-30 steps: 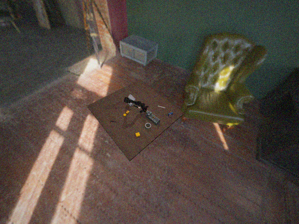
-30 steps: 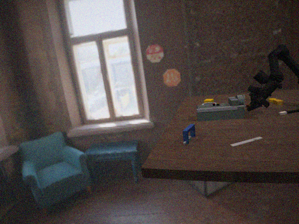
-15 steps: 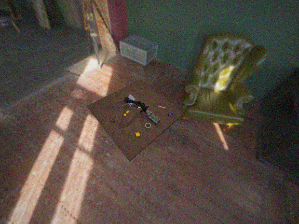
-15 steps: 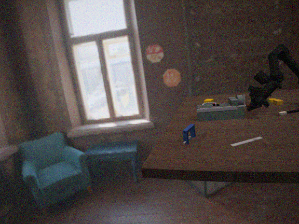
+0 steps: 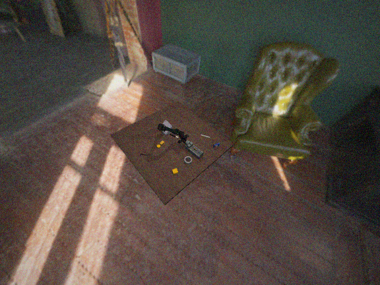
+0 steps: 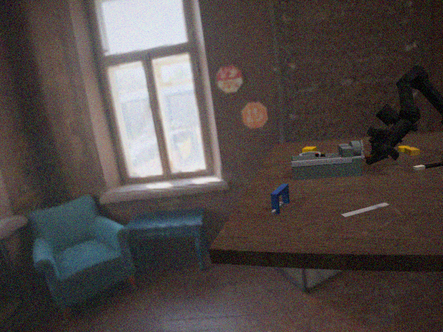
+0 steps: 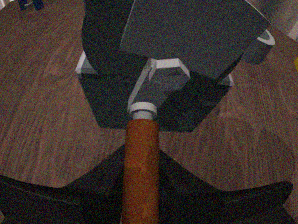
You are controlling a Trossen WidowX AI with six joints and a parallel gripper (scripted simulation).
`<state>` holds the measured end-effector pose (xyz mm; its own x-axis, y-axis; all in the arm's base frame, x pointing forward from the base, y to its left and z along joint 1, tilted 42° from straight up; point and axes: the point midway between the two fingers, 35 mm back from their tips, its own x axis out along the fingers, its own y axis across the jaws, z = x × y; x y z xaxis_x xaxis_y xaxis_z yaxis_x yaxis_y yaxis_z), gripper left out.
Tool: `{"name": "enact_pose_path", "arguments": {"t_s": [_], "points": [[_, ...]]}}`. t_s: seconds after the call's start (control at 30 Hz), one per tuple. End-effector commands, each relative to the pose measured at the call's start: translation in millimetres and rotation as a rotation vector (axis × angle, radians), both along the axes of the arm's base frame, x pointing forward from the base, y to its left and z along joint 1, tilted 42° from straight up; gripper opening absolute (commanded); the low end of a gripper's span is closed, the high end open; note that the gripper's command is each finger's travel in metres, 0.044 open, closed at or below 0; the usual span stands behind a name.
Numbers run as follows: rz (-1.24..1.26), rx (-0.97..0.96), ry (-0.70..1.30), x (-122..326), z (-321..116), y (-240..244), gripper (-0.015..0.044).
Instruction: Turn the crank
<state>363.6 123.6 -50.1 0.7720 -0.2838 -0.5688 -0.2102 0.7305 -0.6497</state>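
The machine (image 5: 194,150) (image 6: 327,169) is a long grey-green box with a slide on top, standing on the table. Its crank arm (image 7: 162,85) is grey metal and carries an orange-brown handle (image 7: 141,170) that points toward the wrist camera. My gripper (image 6: 367,161) is shut on the handle, at the machine's end that faces the arm; its dark fingers lie on both sides of the handle in the wrist view. A small dark and red detail shows on the machine's top in the exterior view, but the pointer and the brass zero marks cannot be made out.
A blue arch-shaped piece (image 5: 216,144) (image 6: 282,197) and a white strip (image 5: 205,136) (image 6: 365,210) lie on one side of the machine. A white ring (image 5: 188,159) and a yellow block (image 5: 175,171) lie on the other. More yellow pieces (image 5: 160,144) (image 6: 408,150) lie near the arm.
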Motion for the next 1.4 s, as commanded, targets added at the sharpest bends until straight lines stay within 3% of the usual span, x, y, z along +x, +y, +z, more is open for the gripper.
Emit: {"name": "enact_pose_path", "arguments": {"t_s": [0.0,0.63,1.17,1.37], "points": [[-0.001,-0.008,-0.003,0.3,0.6,-1.0,0.0],[0.0,0.0,0.0,0.0,0.0,-0.1,0.0],[0.0,0.0,0.0,0.0,0.0,-0.1,0.042],[-0.001,0.002,0.001,-1.0,12.2,11.9,0.044]]}}
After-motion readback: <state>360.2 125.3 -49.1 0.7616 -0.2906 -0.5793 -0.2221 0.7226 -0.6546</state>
